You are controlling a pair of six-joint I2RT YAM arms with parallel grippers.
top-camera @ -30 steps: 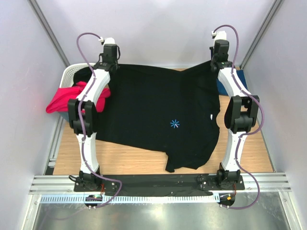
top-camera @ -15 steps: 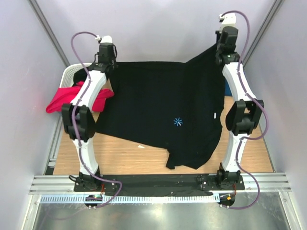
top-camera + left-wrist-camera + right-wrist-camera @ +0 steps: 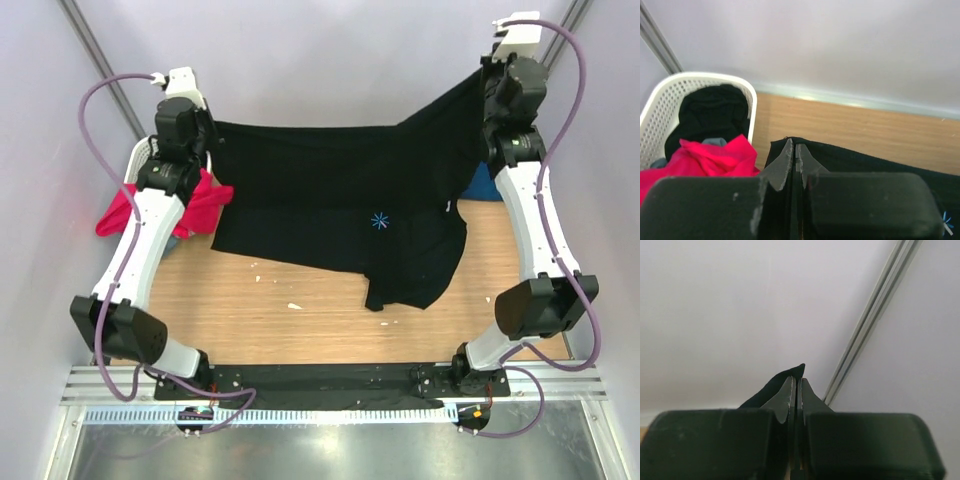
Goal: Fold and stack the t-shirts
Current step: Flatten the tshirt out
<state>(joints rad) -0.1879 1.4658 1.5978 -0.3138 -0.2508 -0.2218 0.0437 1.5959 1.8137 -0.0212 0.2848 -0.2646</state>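
Basket (image 3: 655, 125): sits left of the left gripper (image 3: 795, 156). It holds a dark bundle (image 3: 710, 112) at the back and a magenta shirt (image 3: 705, 157), which spills over the rim toward that gripper.

Left gripper: jaws closed, pinching the far edge of the black shirt (image 3: 330, 185).

Black shirt: hangs stretched between the two grippers. Its upper edge is held off the table (image 3: 300, 330) and its lower part lies on the wood, with the blue mark (image 3: 379, 221) facing up.

Right gripper (image 3: 796, 390): jaws closed on a corner of the black shirt, and a tip of cloth shows above the fingertips.

Navy shirt (image 3: 484, 183): lies under the right gripper, mostly hidden.

Only the left wrist view shows what is inside the basket. Only the top view shows the full span of the black shirt and the navy shirt. The right wrist view shows only wall beyond the clamped corner.
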